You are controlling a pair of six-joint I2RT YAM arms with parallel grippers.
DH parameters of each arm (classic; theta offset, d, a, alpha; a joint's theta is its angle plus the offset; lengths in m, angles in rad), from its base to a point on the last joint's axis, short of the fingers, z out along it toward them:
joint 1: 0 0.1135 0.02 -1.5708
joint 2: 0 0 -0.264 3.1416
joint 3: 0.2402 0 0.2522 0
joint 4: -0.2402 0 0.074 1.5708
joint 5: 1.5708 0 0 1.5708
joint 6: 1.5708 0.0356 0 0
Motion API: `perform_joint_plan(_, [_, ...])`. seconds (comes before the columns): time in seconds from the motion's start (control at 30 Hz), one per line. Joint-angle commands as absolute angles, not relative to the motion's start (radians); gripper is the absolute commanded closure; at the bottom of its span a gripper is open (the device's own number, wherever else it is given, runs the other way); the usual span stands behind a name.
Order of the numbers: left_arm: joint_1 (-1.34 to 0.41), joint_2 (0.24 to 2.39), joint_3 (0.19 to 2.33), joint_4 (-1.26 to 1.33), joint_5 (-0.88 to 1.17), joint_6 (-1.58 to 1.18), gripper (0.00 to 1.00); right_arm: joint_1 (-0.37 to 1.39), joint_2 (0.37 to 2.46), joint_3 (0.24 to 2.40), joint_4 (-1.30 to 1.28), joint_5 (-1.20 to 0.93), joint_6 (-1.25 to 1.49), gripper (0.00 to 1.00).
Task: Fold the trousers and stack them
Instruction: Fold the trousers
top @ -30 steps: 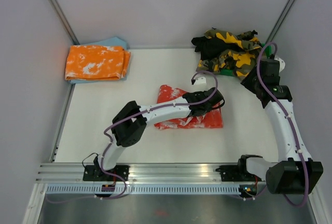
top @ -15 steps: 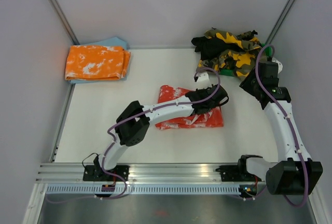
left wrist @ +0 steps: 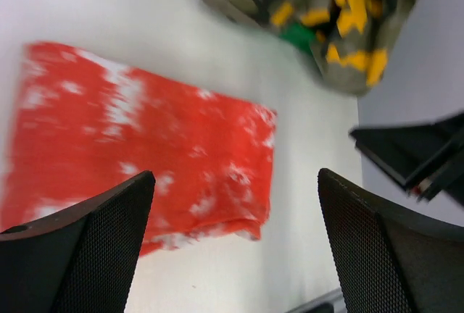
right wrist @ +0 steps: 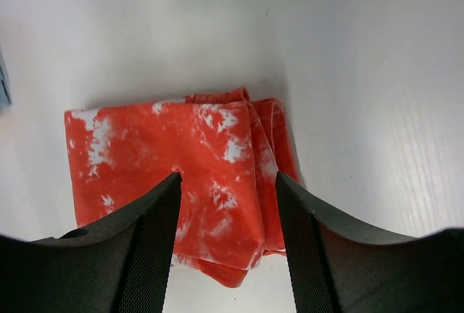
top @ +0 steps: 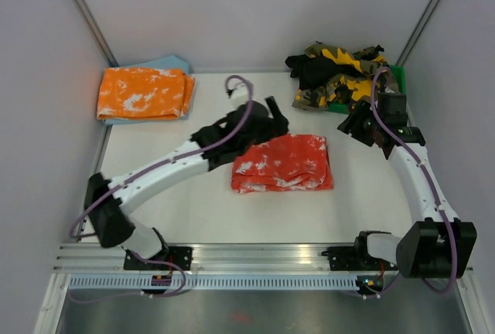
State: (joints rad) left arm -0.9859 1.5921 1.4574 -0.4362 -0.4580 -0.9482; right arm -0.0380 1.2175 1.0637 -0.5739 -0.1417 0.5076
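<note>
White tabletop (top: pixel 193 210) holds the folded red cloth trousers (top: pixel 282 164) with white tie-dye splotches, just right of the wide-spread, empty left gripper (top: pixel 274 117) and left of the right gripper (top: pixel 348 127), whose jaws stand apart, empty.

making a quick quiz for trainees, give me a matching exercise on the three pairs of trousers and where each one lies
1. red trousers
2. orange trousers
3. camouflage trousers

a. crumpled heap at the far right
b. folded, alone in the middle of the table
c. folded on a blue cloth in the far left corner

Pairs: 1-b, 2-c, 3-a
</note>
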Motion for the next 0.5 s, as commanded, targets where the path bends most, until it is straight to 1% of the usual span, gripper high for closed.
perform_joint_plan(0.0, [-0.847,1.425,1.222,-0.466,-0.423,-0.937,0.03,-0.015,1.261,1.017,-0.526,-0.287,0.465,0.38])
perform_joint_plan(0.03, [-0.821,1.349,1.162,-0.427,-0.404,-0.933,0.03,-0.005,1.273,1.005,-0.522,-0.291,0.463,0.37])
perform_joint_plan(0.07, [-0.799,1.313,1.058,-0.413,-0.37,-0.931,0.03,0.059,1.281,0.982,-0.503,-0.291,0.466,0.37])
perform_joint_plan(0.17, [-0.749,1.205,0.915,-0.379,-0.342,-0.939,0.05,0.162,1.311,0.953,-0.48,-0.227,0.497,0.36])
perform_joint_plan(0.27, [-0.733,1.143,0.844,-0.386,-0.33,-0.945,0.05,0.183,1.345,0.931,-0.486,-0.158,0.517,0.36])
perform_joint_plan(0.4, [-0.729,1.103,0.813,-0.434,-0.334,-0.94,0.04,0.183,1.351,0.904,-0.538,-0.045,0.508,0.37])
perform_joint_plan(0.47, [-0.727,1.091,0.796,-0.437,-0.342,-0.94,0.04,0.183,1.345,0.882,-0.546,-0.038,0.506,0.37])
